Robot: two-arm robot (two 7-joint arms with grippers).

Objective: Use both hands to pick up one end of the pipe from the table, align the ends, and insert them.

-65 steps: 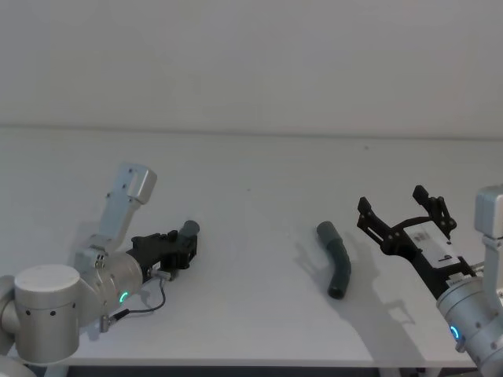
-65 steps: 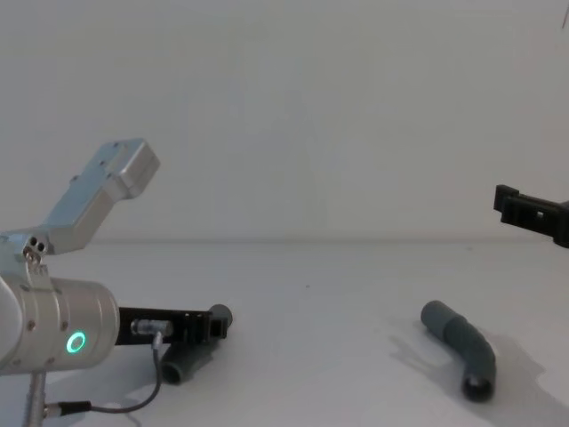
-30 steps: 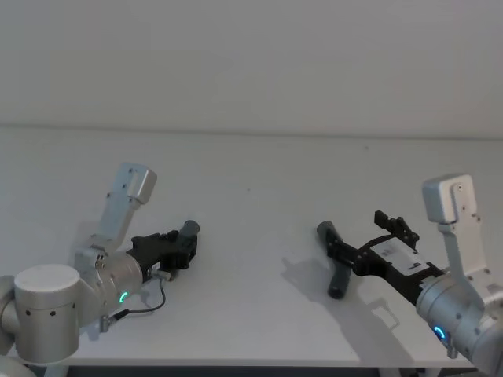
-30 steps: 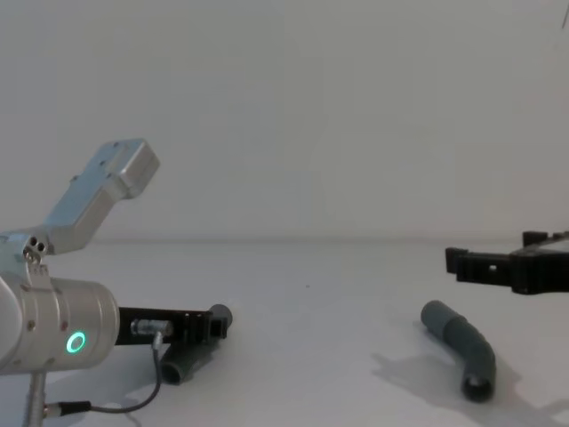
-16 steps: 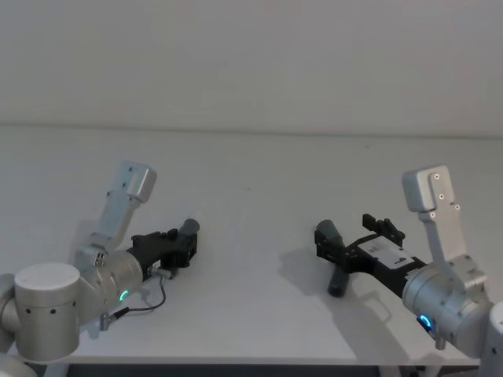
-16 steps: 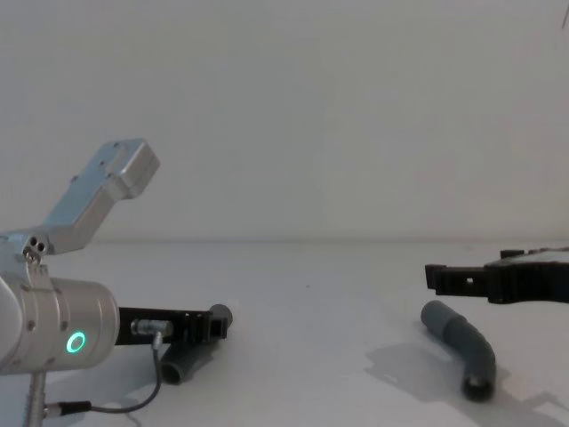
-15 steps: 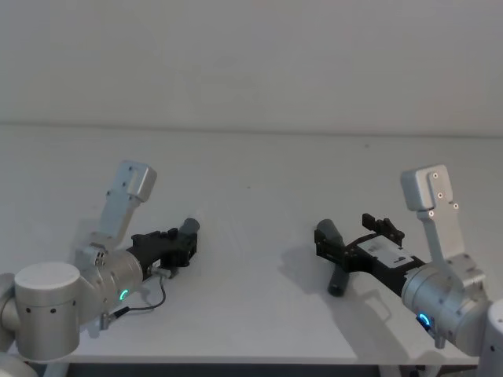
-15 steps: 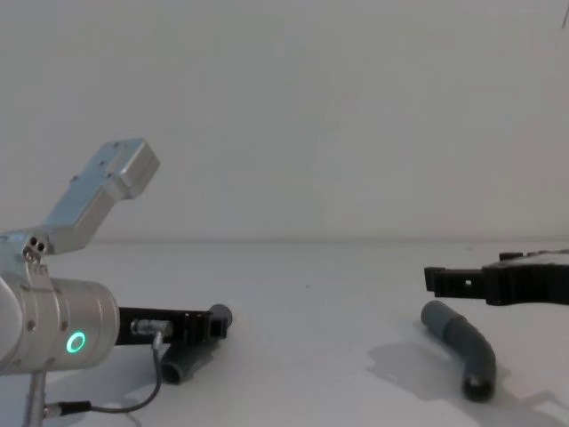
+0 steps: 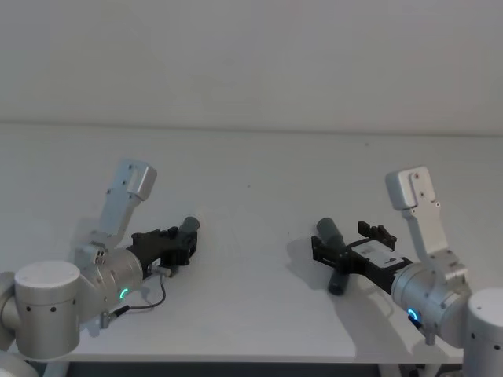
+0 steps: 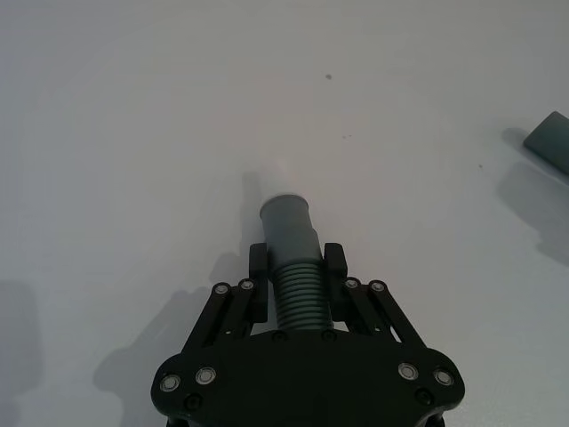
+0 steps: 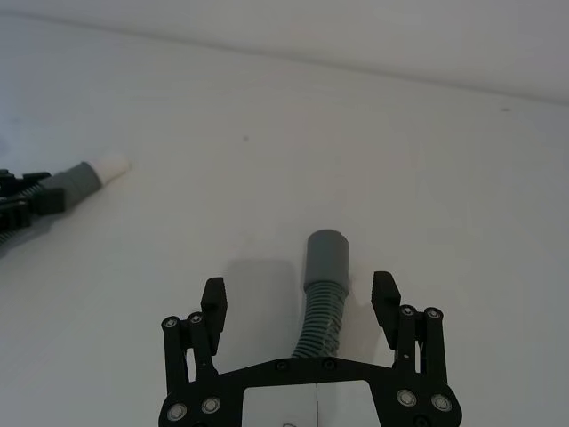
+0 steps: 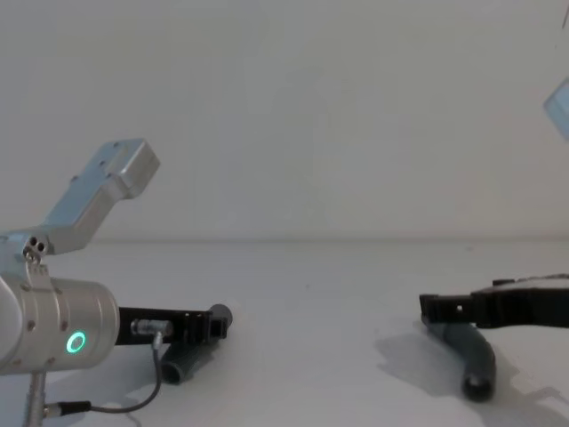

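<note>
Your white table (image 9: 251, 157) spanning the head view; left gripper (image 10: 296, 264) at lower left, pinching the left pipe piece (image 10: 286, 218) by its ribbed middle; right gripper (image 11: 300, 294) at lower right, fingers spread astride the right pipe piece (image 11: 324, 258), clear of it, piece lying on the table

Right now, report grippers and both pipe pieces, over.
Left gripper shut on left pipe piece, ribbed middle, low over table. Right gripper open, straddling right pipe piece lying on table. Nothing seen between the pieces.
</note>
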